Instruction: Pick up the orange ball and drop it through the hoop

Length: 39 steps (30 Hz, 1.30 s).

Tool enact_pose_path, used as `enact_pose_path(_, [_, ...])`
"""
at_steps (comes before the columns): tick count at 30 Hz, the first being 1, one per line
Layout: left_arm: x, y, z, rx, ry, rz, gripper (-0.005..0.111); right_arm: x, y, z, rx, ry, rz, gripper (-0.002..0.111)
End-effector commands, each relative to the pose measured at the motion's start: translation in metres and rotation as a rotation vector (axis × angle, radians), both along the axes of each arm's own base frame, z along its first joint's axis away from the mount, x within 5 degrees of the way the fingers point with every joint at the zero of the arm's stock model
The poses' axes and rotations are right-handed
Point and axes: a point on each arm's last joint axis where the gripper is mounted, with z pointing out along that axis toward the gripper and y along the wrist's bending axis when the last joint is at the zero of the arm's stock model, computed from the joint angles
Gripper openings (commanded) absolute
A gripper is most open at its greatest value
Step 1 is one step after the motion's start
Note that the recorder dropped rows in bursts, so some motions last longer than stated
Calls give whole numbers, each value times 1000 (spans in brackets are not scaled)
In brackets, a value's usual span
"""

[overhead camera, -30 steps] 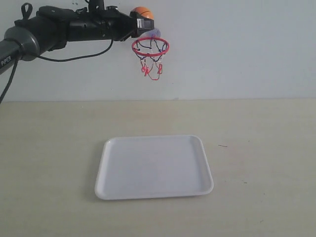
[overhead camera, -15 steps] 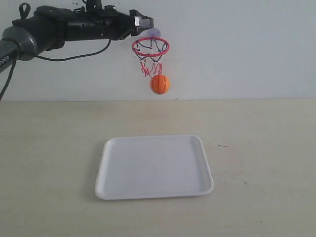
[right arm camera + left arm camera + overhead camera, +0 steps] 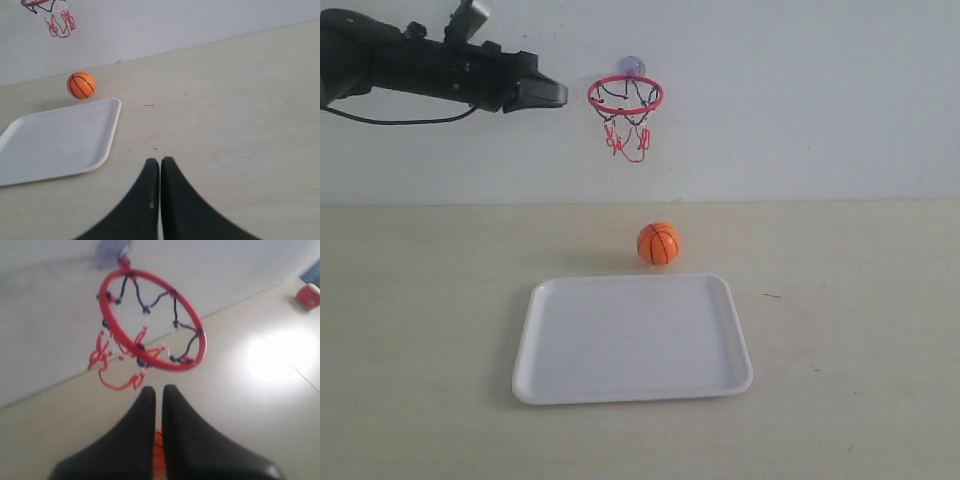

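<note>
1. The small orange ball w/ black lines point(image 3: 658, 243) is low down, just behind the flat white plastic tray point(image 3: 632, 392), right under the little red ring hoop w/ string net point(image 3: 625, 95).
2. The left gripper point(image 3: 560, 96) is up high beside the hoop, not touching it. Its black fingers point(image 3: 142, 405) are pressed together.
3. The right gripper point(image 3: 160, 162) is pressed together too, over the tan table point(image 3: 240, 100).

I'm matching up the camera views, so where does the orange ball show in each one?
Exterior: orange ball centre, just past the tray's far edge.
Left wrist: only an orange sliver between the tool's fingers.
Right wrist: beyond the tray's corner.
Shared landmark: the hoop.
</note>
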Motion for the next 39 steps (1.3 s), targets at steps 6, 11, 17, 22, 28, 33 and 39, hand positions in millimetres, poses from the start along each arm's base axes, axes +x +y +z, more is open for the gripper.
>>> enact_pose_path(6, [-16,22,9,-1,239,8,4,0,0,1,-3,-16,-2,0])
enact_pose_path(11, [-39,4,6,47,277,-58,4,0,0,1,-3,-16,-2,0])
enact_pose_path(17, [-78,-4,-22,73,430,-109,4,0,0,1,-3,-16,-2,0])
enact_pose_path(22, [-131,-3,-39,34,508,-171,4,0,0,1,-3,-16,-2,0])
enact_pose_path(28, [-202,-6,-59,-208,568,-166,4,0,0,1,-3,-16,-2,0])
enact_pose_path(33, [-262,-2,-76,-304,548,-127,4,0,0,1,-3,-16,-2,0])
enact_pose_path(39, [-326,3,-102,-274,628,-136,4,0,0,1,-3,-16,-2,0])
